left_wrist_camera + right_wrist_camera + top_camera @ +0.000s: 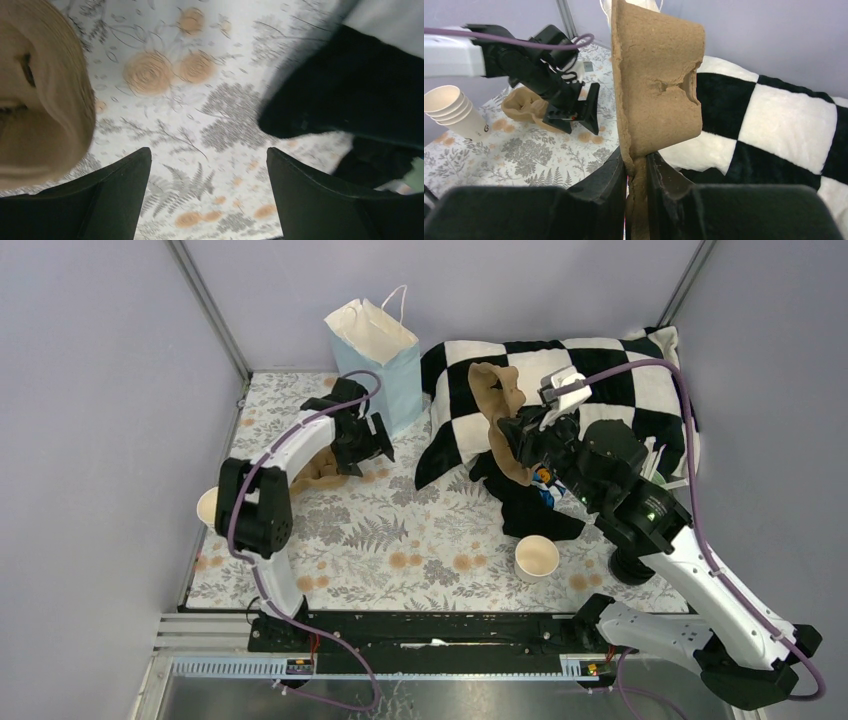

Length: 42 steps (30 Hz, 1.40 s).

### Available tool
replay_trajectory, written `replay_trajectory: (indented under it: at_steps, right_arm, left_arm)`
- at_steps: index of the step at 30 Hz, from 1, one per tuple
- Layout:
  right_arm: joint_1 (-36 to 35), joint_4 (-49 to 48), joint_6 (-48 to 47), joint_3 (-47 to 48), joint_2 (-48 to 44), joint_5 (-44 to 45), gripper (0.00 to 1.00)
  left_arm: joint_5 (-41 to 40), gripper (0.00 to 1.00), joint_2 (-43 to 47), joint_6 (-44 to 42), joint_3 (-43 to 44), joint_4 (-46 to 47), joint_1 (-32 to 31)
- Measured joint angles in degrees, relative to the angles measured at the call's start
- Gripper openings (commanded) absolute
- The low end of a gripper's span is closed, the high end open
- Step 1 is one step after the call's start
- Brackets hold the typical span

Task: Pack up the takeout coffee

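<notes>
Brown pulp carrier [659,80] stands upright, pinched at the middle of its edge by the right gripper [636,165] near the checked blanket [774,125]. We see the left gripper [209,160] spread wide above the floral cloth [200,75]. The lidless cup [537,558] sits upright on the cloth near the right arm's base.

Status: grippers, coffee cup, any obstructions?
Left gripper open, empty, over table. Right gripper shut on pulp carrier, aloft. Coffee cup lidless, upright on table, untouched. Nothing blocking it.

Lilac walls [90,390], floral, seemingly cloth-covered table [400,540]
</notes>
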<state>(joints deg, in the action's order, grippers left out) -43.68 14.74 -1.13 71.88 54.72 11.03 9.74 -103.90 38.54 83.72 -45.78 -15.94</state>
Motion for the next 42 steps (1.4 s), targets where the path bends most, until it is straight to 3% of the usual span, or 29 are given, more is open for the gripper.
replay_trajectory:
  at_steps: [7, 12, 16, 22, 26, 29, 34, 38, 42]
  right_arm:
    - [0.0, 3.5, 2.4, 2.2, 0.4, 1.2, 0.0]
    - [0.0, 4.3, 3.2, 2.2, 0.5, 1.8, 0.0]
    - [0.0, 5.6, 3.7, 2.8, 1.6, 1.4, 0.0]
    - [3.2, 8.7, 4.8, 4.6, 6.4, -4.9, 0.0]
    - [11.0, 10.5, 7.5, 7.7, 11.8, -18.4, 0.0]
    - [14.7, 11.1, 11.0, 10.1, 15.4, -28.2, 0.0]
    - [16.9, 11.0, 16.1, 11.0, 18.5, -41.7, 0.0]
    - [17.0, 11.1, 18.9, 11.1, 20.5, -48.5, 0.0]
    - [17.0, 10.3, 21.2, 11.1, 20.8, -51.6, 0.0]
  left_arm:
    - [-7.0, 0.9, -3.5, -4.3, -5.1, 3.7, 2.4]
    - [-9.2, 0.9, -3.5, -7.4, -8.5, 4.2, 9.4]
    - [-5.4, 0.9, -2.8, -9.7, -8.1, 3.8, 12.5]
    - [8.5, 0.91, 2.4, -9.4, -5.3, 5.4, 5.9]
    - [20.9, 0.94, 12.2, -2.8, -8.3, 16.2, 3.6]
    - [28.2, 0.96, 22.4, 6.5, -15.2, 30.9, 3.5]
    - [32.6, 0.94, 32.2, 21.1, -22.9, 51.1, 0.4]
    - [32.9, 0.83, 32.5, 26.3, -22.6, 56.0, -3.1]
    - [31.8, 0.58, 31.7, 25.8, -19.4, 52.5, -5.6]
